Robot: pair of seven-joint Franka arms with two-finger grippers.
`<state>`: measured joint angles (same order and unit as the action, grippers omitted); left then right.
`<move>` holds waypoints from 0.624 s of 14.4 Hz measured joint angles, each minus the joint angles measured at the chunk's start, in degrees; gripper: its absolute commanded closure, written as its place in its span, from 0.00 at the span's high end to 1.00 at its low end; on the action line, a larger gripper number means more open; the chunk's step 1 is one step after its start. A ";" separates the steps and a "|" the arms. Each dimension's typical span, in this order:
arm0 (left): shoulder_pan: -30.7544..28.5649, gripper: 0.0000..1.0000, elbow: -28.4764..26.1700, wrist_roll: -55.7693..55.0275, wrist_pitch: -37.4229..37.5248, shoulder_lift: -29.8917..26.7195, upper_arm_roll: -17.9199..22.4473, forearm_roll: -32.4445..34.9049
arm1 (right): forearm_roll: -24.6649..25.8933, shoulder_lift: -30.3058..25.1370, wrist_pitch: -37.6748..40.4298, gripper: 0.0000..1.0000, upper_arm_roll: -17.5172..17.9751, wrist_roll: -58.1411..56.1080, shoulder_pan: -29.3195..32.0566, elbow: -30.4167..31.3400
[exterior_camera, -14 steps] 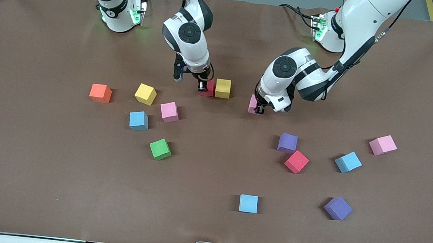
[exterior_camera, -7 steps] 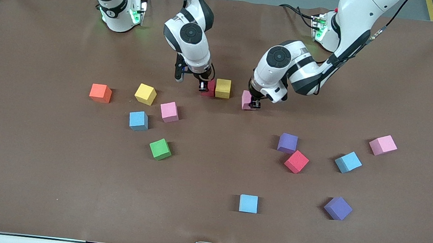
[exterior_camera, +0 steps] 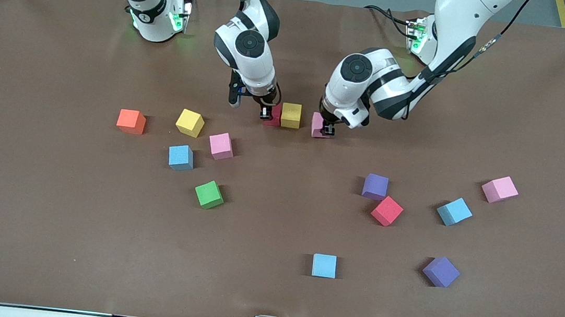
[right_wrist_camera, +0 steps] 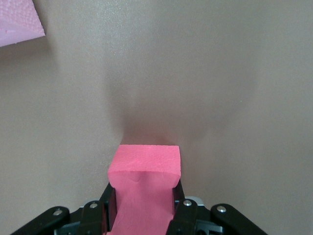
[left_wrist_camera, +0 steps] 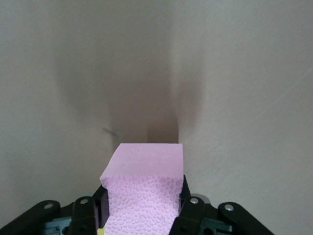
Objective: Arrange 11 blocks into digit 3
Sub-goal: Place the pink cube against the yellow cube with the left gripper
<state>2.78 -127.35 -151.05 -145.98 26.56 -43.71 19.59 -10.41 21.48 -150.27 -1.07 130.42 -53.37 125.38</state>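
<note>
My right gripper [exterior_camera: 266, 113] is shut on a red block [exterior_camera: 273, 116], which sits against a yellow block [exterior_camera: 290, 115] near the table's middle. In the right wrist view the red block [right_wrist_camera: 145, 169] is squeezed between the fingers of my right gripper [right_wrist_camera: 144, 198]. My left gripper [exterior_camera: 325, 129] is shut on a pink block [exterior_camera: 317, 125], low at the table, a small gap from the yellow block on the side toward the left arm's end. The left wrist view shows this pink block [left_wrist_camera: 145, 183] filling the left gripper [left_wrist_camera: 144, 200].
Loose blocks lie nearer the camera. Toward the right arm's end are orange [exterior_camera: 131, 121], yellow [exterior_camera: 189, 122], pink [exterior_camera: 221, 146], blue [exterior_camera: 181, 157] and green [exterior_camera: 209, 194]. Toward the left arm's end are purple [exterior_camera: 375, 186], red [exterior_camera: 386, 211], blue [exterior_camera: 454, 211], pink [exterior_camera: 500, 189], purple [exterior_camera: 441, 271] and blue [exterior_camera: 324, 266].
My left gripper has carried the pink block toward the yellow block, closing most of the gap. My right gripper and the red block have hardly moved.
</note>
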 measured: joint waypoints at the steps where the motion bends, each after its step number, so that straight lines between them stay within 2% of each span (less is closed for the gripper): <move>1: 0.48 0.13 0.00 -0.12 0.00 0.10 0.00 0.00 | 0.00 0.03 0.00 0.17 0.00 0.06 0.00 -0.04; 2: 0.76 0.13 0.00 -0.15 0.00 0.15 0.00 0.00 | 0.00 0.05 0.00 0.27 0.00 0.09 0.00 -0.08; 3: 0.98 0.13 0.00 -0.15 0.00 0.21 0.00 0.00 | 0.00 0.08 0.00 0.48 0.00 0.12 0.00 -0.11; 4: 1.23 0.13 -0.01 -0.15 0.00 0.32 0.00 0.00 | 0.00 0.10 0.01 0.80 0.00 0.15 -0.01 -0.14; 5: 1.46 0.13 -0.01 -0.15 0.00 0.51 0.00 0.00 | 0.00 0.11 0.01 0.91 0.00 0.15 -0.01 -0.15; 6: 1.61 0.13 0.01 -0.15 0.00 0.68 0.00 0.00 | 0.00 0.13 0.02 1.00 0.00 0.17 -0.01 -0.16; 9: 1.74 0.13 0.08 -0.25 0.00 0.92 0.00 0.00 | 0.00 0.29 0.02 1.00 -0.01 0.26 -0.01 -0.19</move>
<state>4.52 -127.27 -151.30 -145.99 27.48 -43.71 19.59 -10.41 21.77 -150.25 -1.08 130.68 -53.38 125.19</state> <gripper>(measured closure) 0.467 0.238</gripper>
